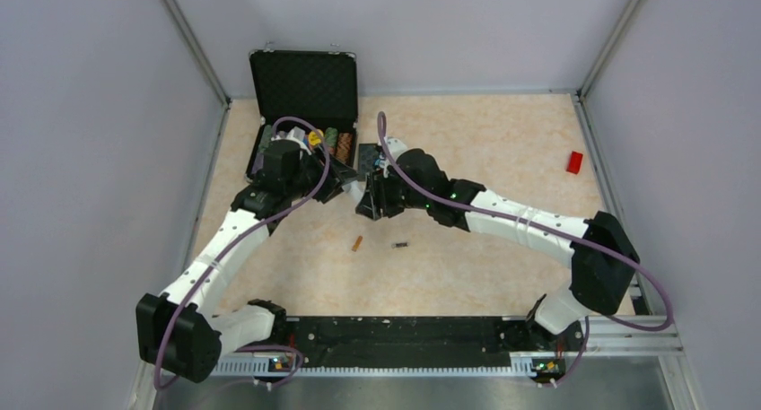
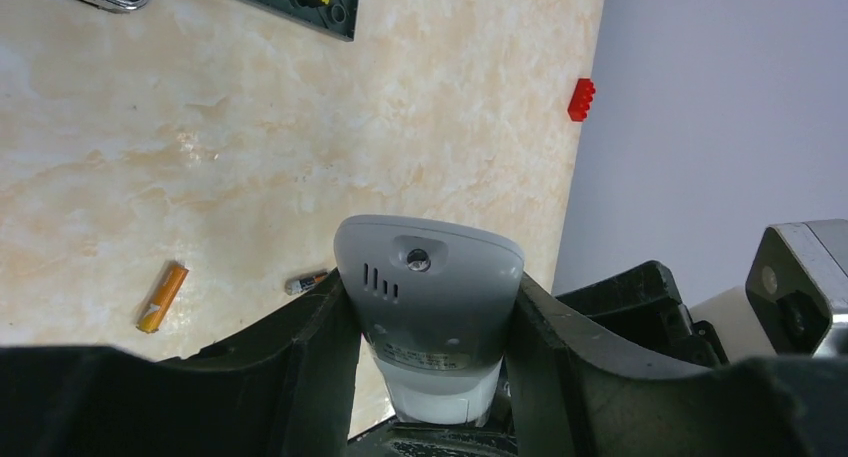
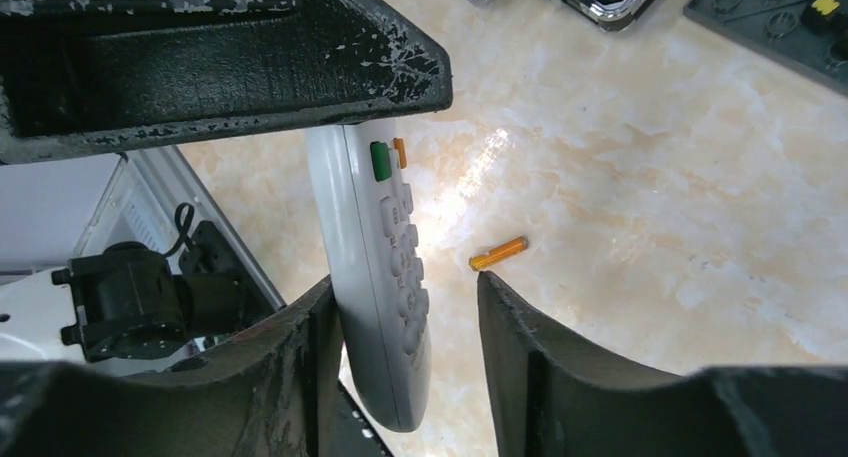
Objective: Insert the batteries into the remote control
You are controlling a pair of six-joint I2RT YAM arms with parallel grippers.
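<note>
The white remote control (image 2: 428,297) is held off the table, clamped between the fingers of my left gripper (image 2: 428,282), with its back face and a screw hole towards the camera. In the right wrist view the remote control (image 3: 375,277) shows its button face. My right gripper (image 3: 405,280) stands open around it: one finger lies against its back, and a gap separates the other finger from the buttons. In the top view both grippers meet near the case, left gripper (image 1: 336,184) and right gripper (image 1: 370,199). The orange battery (image 1: 357,243) and the dark battery (image 1: 400,245) lie on the table in front of them.
An open black case (image 1: 303,87) with several items stands at the back left. A dark tile (image 1: 370,154) lies beside it. A small red block (image 1: 574,161) sits near the right wall. Grey walls enclose the table on three sides.
</note>
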